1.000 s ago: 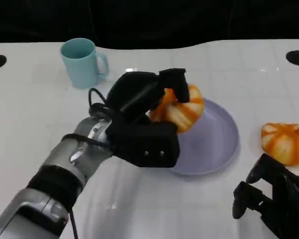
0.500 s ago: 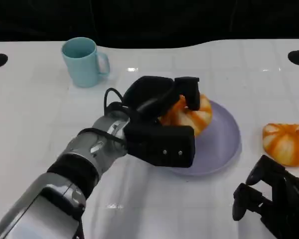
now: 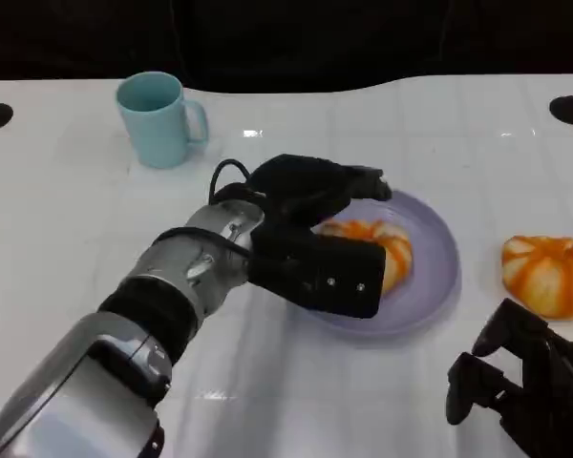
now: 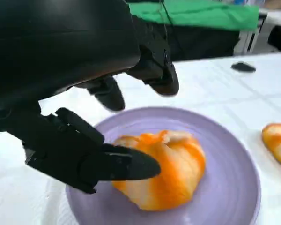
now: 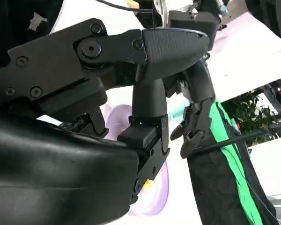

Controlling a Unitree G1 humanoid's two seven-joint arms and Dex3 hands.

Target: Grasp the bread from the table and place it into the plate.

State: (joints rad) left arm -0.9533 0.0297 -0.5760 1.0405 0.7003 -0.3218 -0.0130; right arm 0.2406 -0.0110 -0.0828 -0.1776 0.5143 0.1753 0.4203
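Observation:
An orange-and-white striped bread [image 3: 387,250] lies on the lavender plate [image 3: 437,277] at mid-table. My left hand [image 3: 310,229] hovers over the plate's near-left side, fingers spread above and beside the bread without closing on it. In the left wrist view the bread [image 4: 166,173] rests flat on the plate [image 4: 234,187], with one finger [image 4: 117,164] just in front of it and the others lifted clear behind it. A second striped bread [image 3: 549,274] sits on the table right of the plate. My right hand [image 3: 520,391] rests low at the near right, holding nothing.
A light blue mug [image 3: 158,119] stands at the back left. Black round marks [image 3: 569,109] sit near the table's far corners. The table's dark far edge runs behind the mug. Bare white table lies between the plate and my right hand.
My left hand carried the bread rightward and down onto the plate, then its fingers opened off it. The bread now lies flat. The right hand has not moved.

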